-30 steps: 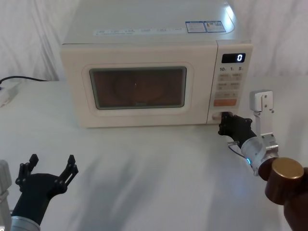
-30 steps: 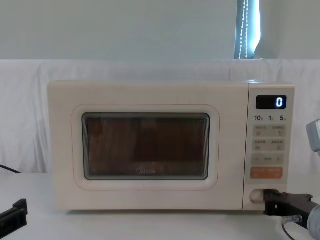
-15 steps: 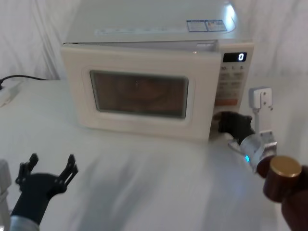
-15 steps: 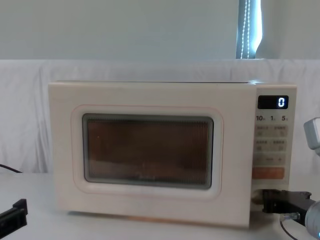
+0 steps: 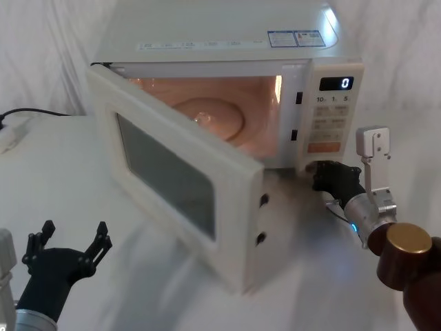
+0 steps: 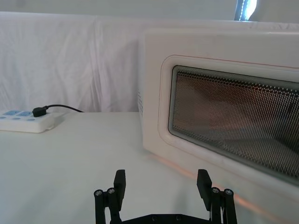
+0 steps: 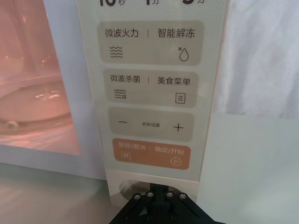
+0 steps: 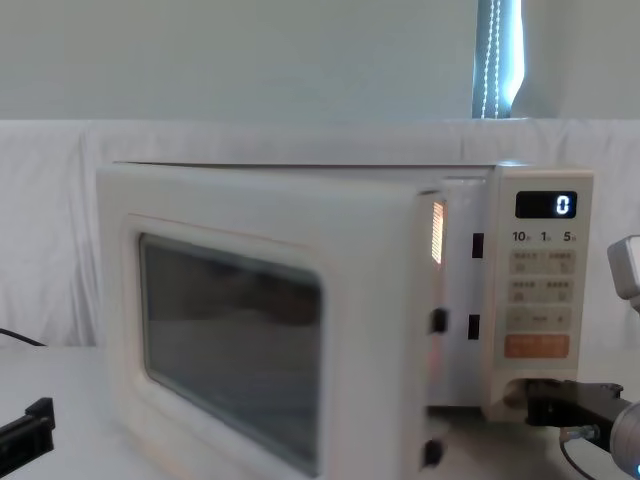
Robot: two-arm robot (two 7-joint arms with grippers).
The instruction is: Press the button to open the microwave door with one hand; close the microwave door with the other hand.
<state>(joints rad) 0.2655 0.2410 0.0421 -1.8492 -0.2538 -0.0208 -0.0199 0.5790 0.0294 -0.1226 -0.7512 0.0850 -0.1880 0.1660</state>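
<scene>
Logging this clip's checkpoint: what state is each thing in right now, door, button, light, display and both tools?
microwave door: swung partly open, hinged at its left.
button: right tool at it, tip against it.
cavity light: on, interior glowing orange.
display: lit, showing 0.
left tool: open, holding nothing, low near the table's front, apart from the door.

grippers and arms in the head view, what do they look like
Both grippers are matte black. The left gripper has two thin fingers with knobbly, bolted tips. The right gripper is a blocky black unit on a silver wrist with a small blue light, a white bracket above it, a thin cable beneath it, and a dark brown, brass-capped joint behind it.
</scene>
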